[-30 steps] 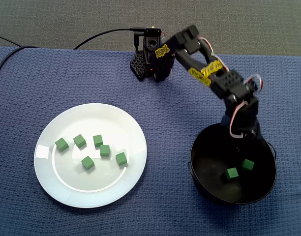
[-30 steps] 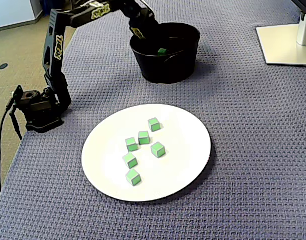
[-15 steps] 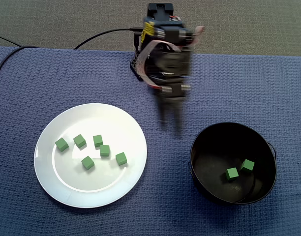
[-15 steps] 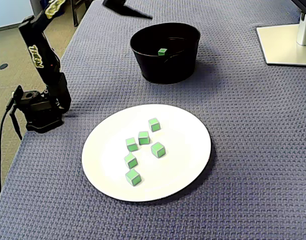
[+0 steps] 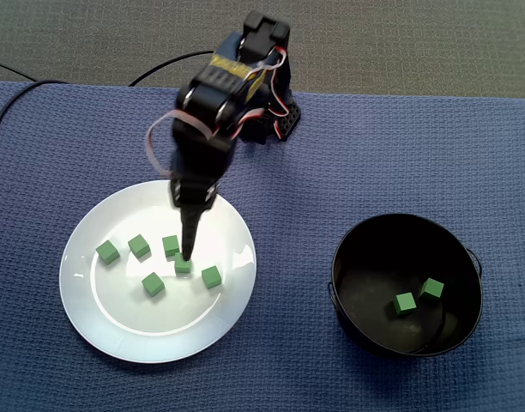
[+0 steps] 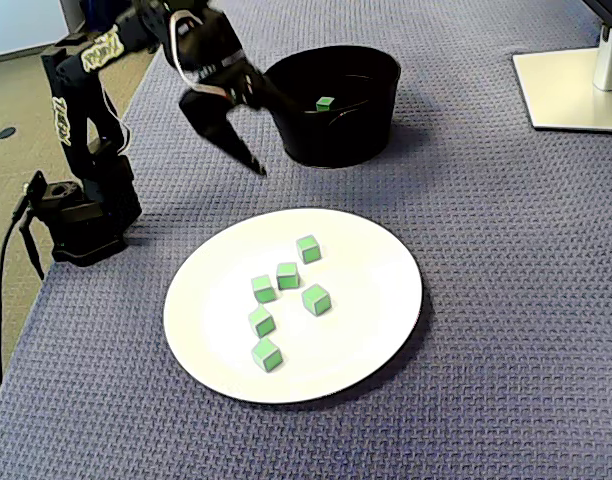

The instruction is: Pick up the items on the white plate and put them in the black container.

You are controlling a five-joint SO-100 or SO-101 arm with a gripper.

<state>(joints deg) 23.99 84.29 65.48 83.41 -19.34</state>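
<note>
Six green blocks point(image 5: 153, 284) lie on the white plate point(image 5: 82, 318), close together near its middle but not touching. The plate sits on a blue cloth point(image 5: 331, 172) that covers the counter. The black container point(image 5: 344, 249) stands on the same cloth, well apart from the plate, and two other blocks point(image 5: 405, 302) lie at its bottom. So I think the job is partly done, with six blocks left to carry.

The arm point(image 5: 215, 94) leans out over the plate with the tool point(image 5: 189, 245) pointing down. From above, its tip seems to sit right by the middle blocks. From the side you can see it hangs high in the air and touches none of them. Its two fingers look spread apart like a V, and there is nothing between them. I think they are spread so a block can fit in the gap when the tool goes down.

The blocks are small and near each other, so the tool may bump a neighbour when it closes on one.
</note>
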